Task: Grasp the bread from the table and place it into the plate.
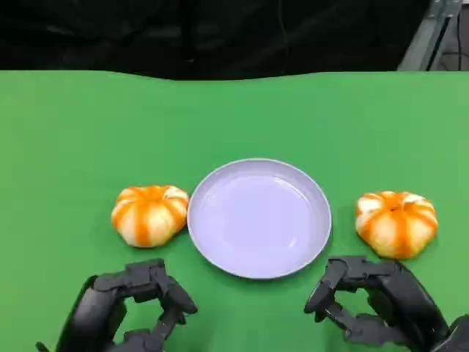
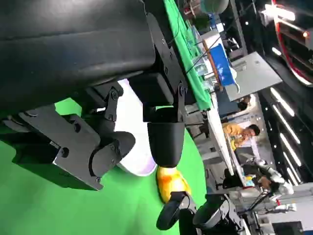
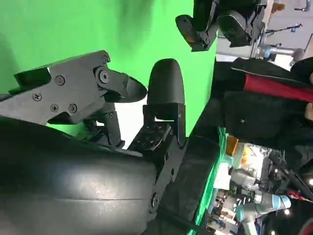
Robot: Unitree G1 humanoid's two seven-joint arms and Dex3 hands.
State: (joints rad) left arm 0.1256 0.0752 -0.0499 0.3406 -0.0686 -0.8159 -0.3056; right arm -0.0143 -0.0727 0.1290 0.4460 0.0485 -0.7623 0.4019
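Note:
Two orange-and-white pumpkin-shaped breads lie on the green table, one (image 1: 149, 214) left of the pale lilac plate (image 1: 256, 220) and one (image 1: 396, 223) to its right. The plate holds nothing. My left hand (image 1: 128, 308) hovers just in front of the left bread, fingers apart and holding nothing. My right hand (image 1: 374, 301) sits in front of the right bread, also holding nothing. The left wrist view looks past its own fingers (image 2: 165, 139) to the plate (image 2: 137, 152), the right bread (image 2: 171, 183) and the right hand (image 2: 193, 215). The right wrist view shows its own fingers (image 3: 166, 83) and the left hand (image 3: 220, 22).
The green table (image 1: 234, 117) stretches wide behind the plate to a dark backdrop. A metal stand (image 1: 432, 33) rises at the far right. In the left wrist view, a person in yellow (image 2: 239, 132) sits among lab benches beyond the table.

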